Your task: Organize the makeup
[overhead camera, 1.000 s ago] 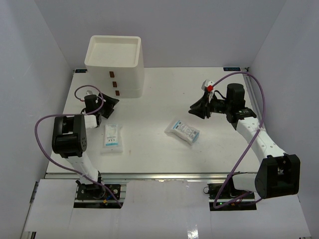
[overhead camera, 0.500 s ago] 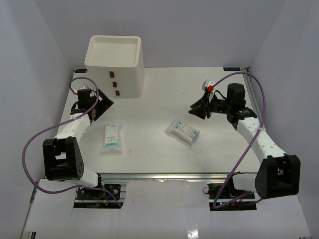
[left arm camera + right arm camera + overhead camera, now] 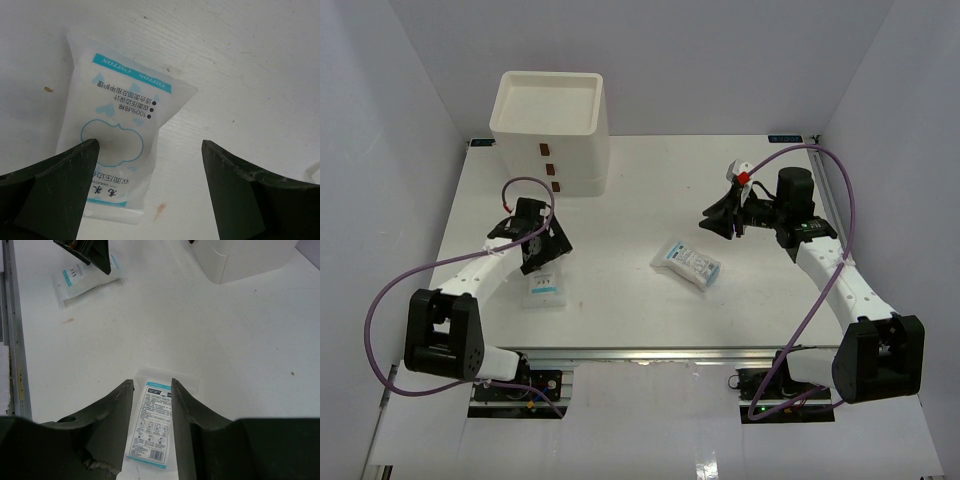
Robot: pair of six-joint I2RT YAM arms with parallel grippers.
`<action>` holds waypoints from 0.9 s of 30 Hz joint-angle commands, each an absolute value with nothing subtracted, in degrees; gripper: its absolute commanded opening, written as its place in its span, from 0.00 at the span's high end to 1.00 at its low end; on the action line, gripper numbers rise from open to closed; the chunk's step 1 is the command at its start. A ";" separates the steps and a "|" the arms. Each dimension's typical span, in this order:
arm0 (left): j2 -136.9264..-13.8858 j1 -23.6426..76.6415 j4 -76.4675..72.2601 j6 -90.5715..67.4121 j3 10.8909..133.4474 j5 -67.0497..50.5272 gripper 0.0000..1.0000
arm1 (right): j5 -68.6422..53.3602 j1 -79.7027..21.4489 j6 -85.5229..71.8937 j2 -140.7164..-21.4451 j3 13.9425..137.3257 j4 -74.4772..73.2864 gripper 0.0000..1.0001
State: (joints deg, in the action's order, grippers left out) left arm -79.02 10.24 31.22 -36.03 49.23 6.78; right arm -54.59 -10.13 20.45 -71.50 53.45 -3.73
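**Left arm.** The left gripper [image 3: 544,250] hangs over the far end of the flat white-and-blue plastic sachet [image 3: 544,285]. The sachet lies flat on the white table [image 3: 630,200], in front of the white drawer box [image 3: 550,130] on the side toward the arm bases. The fingers [image 3: 50,190] are spread wide and hold nothing. How high they stand above the table cannot be told.

**Governing relation.** The sachet's long axis runs roughly from the drawer box toward the bases. In the left wrist view it runs top to bottom with a slight tilt, so the closing line crosses the short width. The sachet is not centred in the span. It sits toward the finger at the left of that view, whose tip overlaps the sachet's edge. The other finger stands over bare table, apart from the sachet.

**Judgement.** A small sideways correction toward the sachet is likely needed before descent. Without it, one finger would land on the film instead of beside it.

**Right arm.** The second flat white-blue pack [image 3: 686,263] lies in front of the drawer box and to its right, well apart from the sachet, with its long axis oblique. The right gripper [image 3: 722,215] hovers near its far side, empty, with fingers narrowly parted. The pack shows through that gap in the right wrist view. Each arm is nearer to its own item.
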 commanded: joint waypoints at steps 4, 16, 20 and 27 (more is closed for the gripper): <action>-78.79 13.76 34.47 -35.55 48.17 17.00 0.13 | -55.81 -9.76 21.45 -70.97 52.82 -3.25 0.57; -83.50 15.15 33.98 -34.48 48.16 17.02 0.39 | -55.78 -9.78 21.21 -70.84 52.97 -3.25 0.57; -85.27 15.39 33.68 -33.67 48.37 15.54 0.40 | -56.07 -9.76 21.18 -70.66 53.00 -3.25 0.57; -85.68 15.76 32.95 -32.13 48.58 12.98 0.67 | -56.36 -9.76 21.18 -70.55 53.00 -3.25 0.56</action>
State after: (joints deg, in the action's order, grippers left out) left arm -85.04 15.28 33.20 -33.08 48.82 17.17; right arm -54.63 -10.11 21.04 -71.50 53.45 -3.75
